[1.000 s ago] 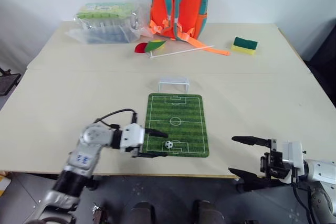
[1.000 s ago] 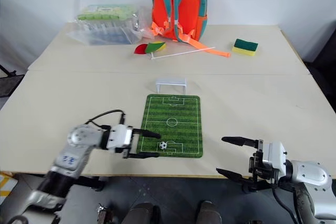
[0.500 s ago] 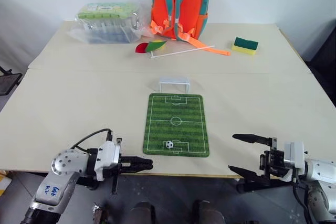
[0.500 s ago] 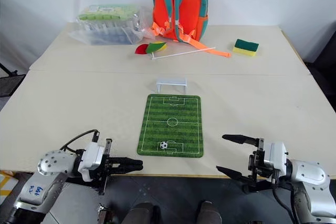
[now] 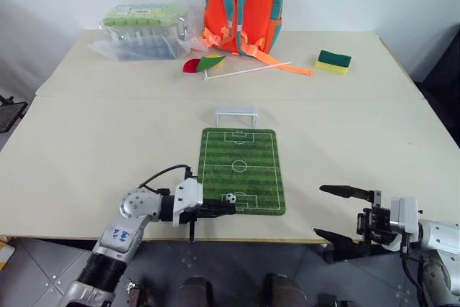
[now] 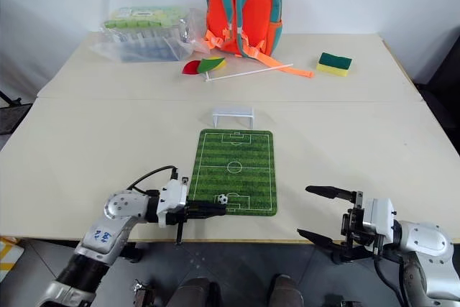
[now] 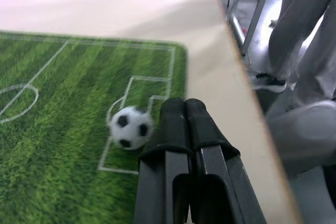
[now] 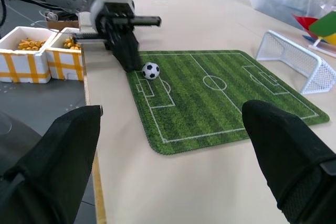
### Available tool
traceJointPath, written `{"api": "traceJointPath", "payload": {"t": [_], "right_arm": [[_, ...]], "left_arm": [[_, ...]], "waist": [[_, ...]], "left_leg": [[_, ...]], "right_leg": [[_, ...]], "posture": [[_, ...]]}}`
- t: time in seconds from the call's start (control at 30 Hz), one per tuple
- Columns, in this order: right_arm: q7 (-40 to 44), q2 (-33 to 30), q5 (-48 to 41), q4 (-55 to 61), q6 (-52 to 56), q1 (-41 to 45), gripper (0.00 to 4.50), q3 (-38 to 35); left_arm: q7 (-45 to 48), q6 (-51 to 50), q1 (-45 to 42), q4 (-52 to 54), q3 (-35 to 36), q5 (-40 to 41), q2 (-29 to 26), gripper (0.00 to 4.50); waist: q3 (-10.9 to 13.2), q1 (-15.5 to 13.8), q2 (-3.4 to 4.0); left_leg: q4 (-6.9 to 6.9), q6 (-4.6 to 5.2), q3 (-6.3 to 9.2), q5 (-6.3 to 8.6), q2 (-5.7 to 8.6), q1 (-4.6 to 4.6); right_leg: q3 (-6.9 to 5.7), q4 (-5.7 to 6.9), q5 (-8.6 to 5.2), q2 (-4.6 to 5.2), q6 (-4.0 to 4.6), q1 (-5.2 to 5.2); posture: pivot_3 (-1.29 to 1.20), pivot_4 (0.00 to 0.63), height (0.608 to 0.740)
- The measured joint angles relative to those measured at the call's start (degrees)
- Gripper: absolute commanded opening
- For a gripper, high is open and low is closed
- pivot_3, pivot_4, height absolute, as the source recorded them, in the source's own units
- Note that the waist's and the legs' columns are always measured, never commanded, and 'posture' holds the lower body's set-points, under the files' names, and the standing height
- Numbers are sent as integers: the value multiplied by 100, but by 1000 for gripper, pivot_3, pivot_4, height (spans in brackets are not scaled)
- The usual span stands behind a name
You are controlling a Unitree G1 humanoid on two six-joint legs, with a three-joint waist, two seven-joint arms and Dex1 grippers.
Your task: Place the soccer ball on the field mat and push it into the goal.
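Field mat (image 5: 241, 171) flat on the counter (image 5: 86, 141), long axis running from the near counter edge toward the backpack (image 5: 243, 6), pitch lines the same way. Goal (image 5: 236, 115) just beyond the mat's far short edge, upright, apart from the mat, mouth facing the mat, crossbar parallel to that short edge. Soccer ball (image 5: 230, 197) on the mat, in the near penalty box, close to the near short edge and well apart from the goal.

Left pincer (image 5: 228, 208) clenched, both black fingers pressed together with nothing between them, lying low over the mat's near edge, pointing across the mat toward the right; tips just beside the ball on its near side, touching or a sliver apart, cannot tell which. Seen from the left wrist: ball (image 7: 130, 127) against the side of the shut fingers.

Right pincer (image 5: 335, 212) released, fingers spread wide, over the counter's near edge, well to the right of the mat, pointing left, grasping nothing.
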State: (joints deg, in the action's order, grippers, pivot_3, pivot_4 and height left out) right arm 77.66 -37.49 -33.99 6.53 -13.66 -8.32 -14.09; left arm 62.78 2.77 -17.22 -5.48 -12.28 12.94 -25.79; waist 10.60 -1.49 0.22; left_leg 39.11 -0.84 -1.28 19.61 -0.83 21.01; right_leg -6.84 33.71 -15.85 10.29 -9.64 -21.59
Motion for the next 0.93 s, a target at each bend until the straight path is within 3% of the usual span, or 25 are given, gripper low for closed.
{"api": "traceJointPath", "payload": {"t": [0.13, 0.27, 0.43, 0.57, 0.73, 0.93], "right_arm": [[-308, 160, -4, 266, -2, -179, 4500, -25], [-875, 445, -7, 463, 11, -214, 4500, -97], [-1590, 748, 4, 517, 18, -190, 4500, -253], [-1999, 897, 15, 505, 4, -7, 4500, -274], [-2136, 904, 0, 435, 2, 143, 4500, -364], [-2038, 926, 16, 74, -24, 403, 4500, -299]], "left_arm": [[-718, 235, -711, -861, 94, -323, 476, 31], [-1804, 265, -1550, -1593, 753, -280, 1001, 31], [-1768, 399, -1821, -1576, 1227, 77, 850, 31], [-1159, 250, -1104, -934, 1601, 482, -28, 31], [-1097, -231, -258, -366, 2354, 616, -1046, 31], [-1276, -350, 1554, 36, 3423, 712, -1426, 31]], "waist": [[1, -54, -2], [2, -59, -4], [0, 40, 0], [2, 132, 0], [2, 99, 0], [5, 138, 0]], "left_leg": [[8, 1, 1, -1, 1, 1], [8, 2, 1, -1, 1, 5], [-5, 1, -2, -1, 1, -1], [-4, 1, -2, -1, -3, 1], [-3, 1, 3, 0, -2, 1], [-10, 0, 0, 6, -6, 3]], "right_leg": [[-1, 3, 1, 1, -2, 2], [-2, 1, 2, 1, -3, 1], [-1, -3, 2, 0, -3, -1], [1, 0, 1, -3, -3, -5], [3, 1, 1, -1, -3, -4], [5, 1, -1, -2, 1, -11]], "posture": [[0, 150, 740], [0, 150, 740], [0, 150, 740], [0, 150, 740], [0, 150, 740], [0, 150, 740]]}}
